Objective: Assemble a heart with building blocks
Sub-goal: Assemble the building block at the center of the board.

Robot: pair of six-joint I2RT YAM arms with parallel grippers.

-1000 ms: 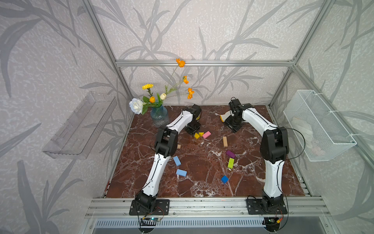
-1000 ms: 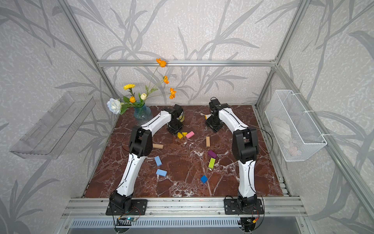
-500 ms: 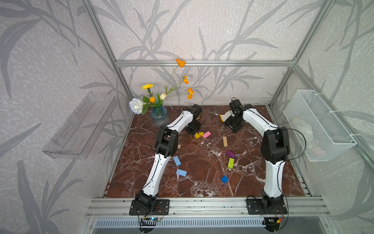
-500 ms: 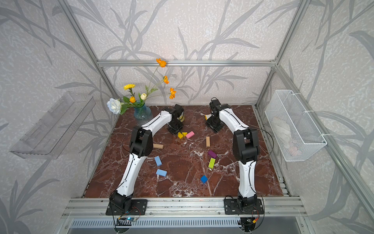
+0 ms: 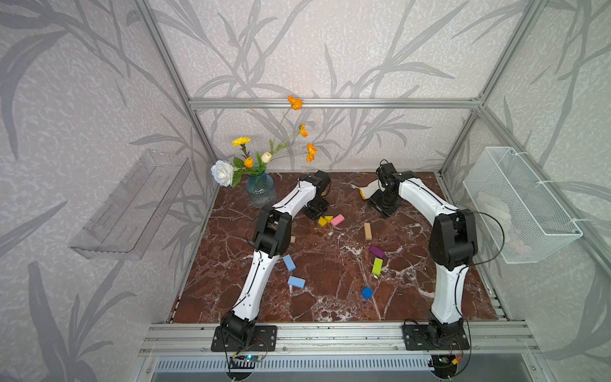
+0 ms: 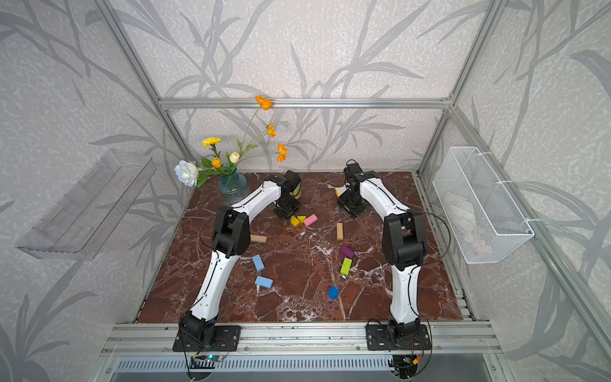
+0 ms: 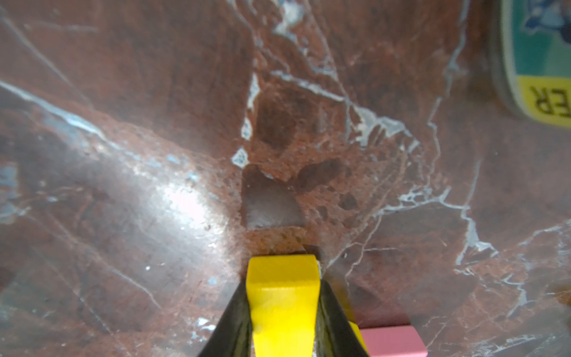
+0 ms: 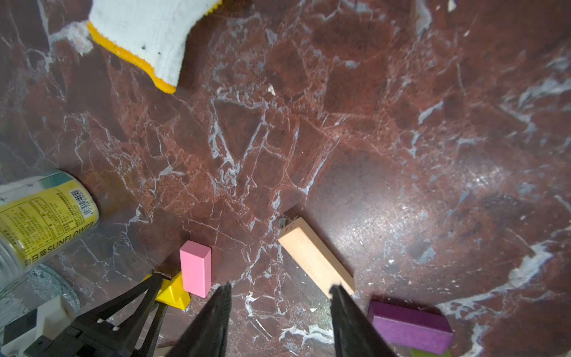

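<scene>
Building blocks lie scattered on the marble table; no heart is in view. My left gripper is shut on a yellow block low over the table, beside a second yellow block and a pink block. My right gripper hangs open and empty above a tan block, with a purple block beside one finger. Nearer the front lie a lime green block, a dark blue block and two light blue blocks. Another tan block lies by the left arm.
A white glove lies at the back beside the right wrist. A round tin stands behind the left wrist, near a blue vase of flowers. A wire basket hangs on the right wall and a clear shelf on the left wall.
</scene>
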